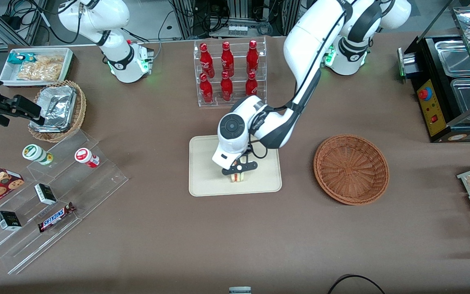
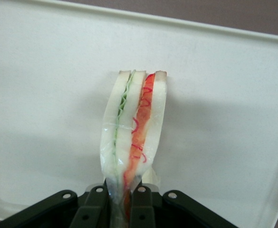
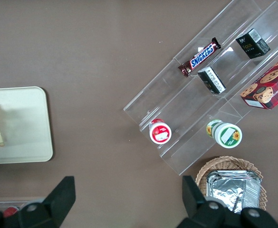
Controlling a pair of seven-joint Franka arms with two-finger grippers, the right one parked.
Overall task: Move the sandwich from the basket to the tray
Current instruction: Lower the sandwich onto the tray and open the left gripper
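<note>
Cream-beige tray (image 1: 206, 179) under gripper (image 1: 237, 173), clamped on wrapped sandwich (image 2: 135, 130); reddish-brown wicker basket (image 1: 351, 168) nearby on worktop.

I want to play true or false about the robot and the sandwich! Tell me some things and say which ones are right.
1. The gripper is pinching the sandwich. True: in the left wrist view its fingers are shut on the bread's corner.
2. The sandwich is in the basket. False: the basket holds nothing, and the sandwich is over the tray.
3. Red bottles stand in a clear rack, farther from the front camera than the tray. True.
4. The sandwich has only green filling. False: it shows a green layer and a red layer.
5. A Snickers bar lies on the tray. False: it is on the clear stepped stand toward the parked arm's end of the table.
</note>
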